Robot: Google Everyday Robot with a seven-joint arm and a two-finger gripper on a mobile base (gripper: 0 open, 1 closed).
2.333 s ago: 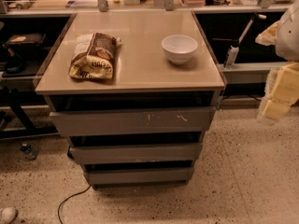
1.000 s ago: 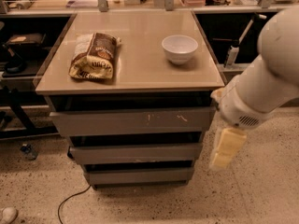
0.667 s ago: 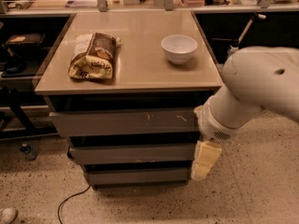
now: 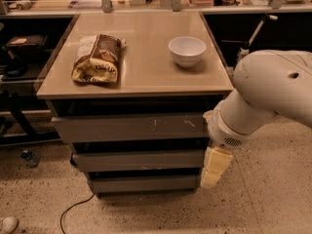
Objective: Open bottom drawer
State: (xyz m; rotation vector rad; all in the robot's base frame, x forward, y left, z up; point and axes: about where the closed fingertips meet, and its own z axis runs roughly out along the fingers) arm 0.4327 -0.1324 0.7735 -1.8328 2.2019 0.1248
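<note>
gripper (image 4: 214,168) hung just beside right end of middle drawer; bottom drawer (image 4: 141,183) looked shut; couldn't tell gripper's opening or hold.

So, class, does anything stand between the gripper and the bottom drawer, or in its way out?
Nothing visible does. The gripper hangs by the right end of the middle drawer; the floor in front holds only a cable, low at the left.
</note>
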